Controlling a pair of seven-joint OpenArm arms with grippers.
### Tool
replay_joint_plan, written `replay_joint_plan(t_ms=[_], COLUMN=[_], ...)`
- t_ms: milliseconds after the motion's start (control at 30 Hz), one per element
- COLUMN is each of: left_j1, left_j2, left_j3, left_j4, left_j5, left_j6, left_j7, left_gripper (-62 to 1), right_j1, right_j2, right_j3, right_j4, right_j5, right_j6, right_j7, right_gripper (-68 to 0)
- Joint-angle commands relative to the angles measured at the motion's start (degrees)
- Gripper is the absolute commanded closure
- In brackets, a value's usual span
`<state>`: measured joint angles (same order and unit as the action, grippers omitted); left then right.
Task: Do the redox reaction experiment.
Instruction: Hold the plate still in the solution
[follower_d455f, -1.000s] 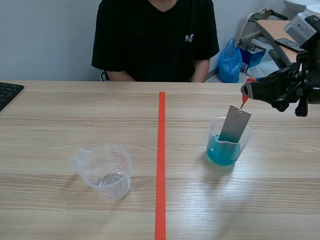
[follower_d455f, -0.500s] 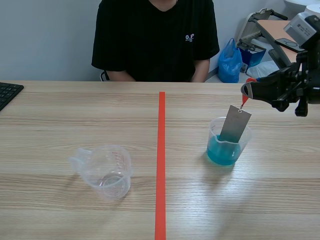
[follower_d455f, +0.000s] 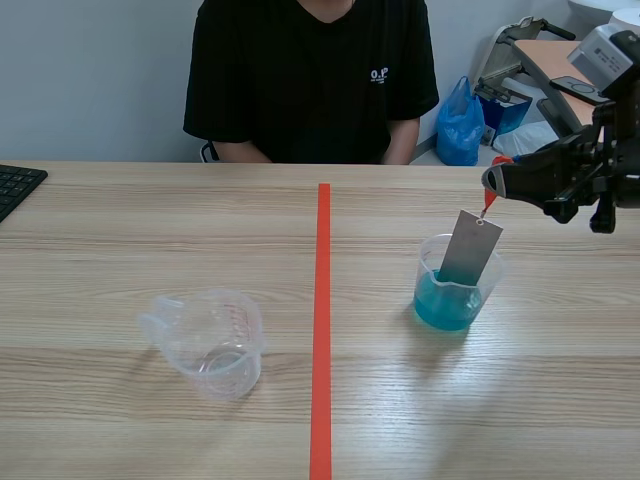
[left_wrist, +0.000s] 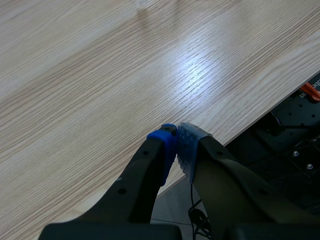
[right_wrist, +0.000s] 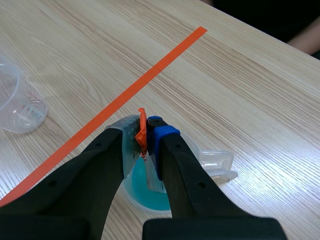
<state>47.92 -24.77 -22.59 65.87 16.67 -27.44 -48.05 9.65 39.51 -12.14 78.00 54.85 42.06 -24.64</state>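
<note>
keyboard (follower_d455f: 18, 188) at the table's (follower_d455f: 100, 250) left edge, person (follower_d455f: 312, 80) across, empty clear cup (follower_d455f: 210, 343) well apart from the beaker (follower_d455f: 440, 305) of blue liquid. raised right gripper (follower_d455f: 492, 182) pinches an orange tab (follower_d455f: 489, 197); the grey plate (follower_d455f: 470, 247) hangs from it into the beaker. only its wrist view shows the left gripper (left_wrist: 176, 145), closed on nothing at the table's edge.

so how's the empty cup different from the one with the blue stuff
The empty measuring cup holds nothing; the blue-liquid cup is partly filled. A grey metal plate, hung by an orange tag in the right gripper, dips into the blue-liquid cup; the empty measuring cup stands untouched. They stand on opposite sides of the tape line. Both are clear plastic, upright.
</note>
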Motion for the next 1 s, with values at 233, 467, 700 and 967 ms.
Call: replay_joint_plan(t_ms=[233, 467, 700, 967], left_j1=[0.0, 0.0, 0.0, 0.0], left_j2=[0.1, 0.1, 0.1, 0.1], left_j3=[-0.4, -0.4, -0.4, -0.4], left_j4=[0.2, 0.2, 0.2, 0.2], left_j5=[-0.6, -0.5, -0.5, -0.5], left_j6=[-0.2, -0.2, -0.2, -0.2], left_j7=[-1.7, -1.7, -1.7, -1.7], left_gripper=[-3.6, -3.6, -3.6, -3.6], right_j1=[1.0, 1.0, 1.0, 1.0], right_j2=[0.8, 0.8, 0.9, 1.0], right_j3=[0.0, 0.0, 0.0, 0.1], right_j4=[0.5, 0.5, 0.5, 0.5], right_j5=[0.4, 0.4, 0.4, 0.5], right_j6=[0.7, 0.7, 0.7, 0.7], right_j7=[0.4, 0.4, 0.4, 0.4], right_gripper=[-1.5, -1.5, -1.5, -1.5])
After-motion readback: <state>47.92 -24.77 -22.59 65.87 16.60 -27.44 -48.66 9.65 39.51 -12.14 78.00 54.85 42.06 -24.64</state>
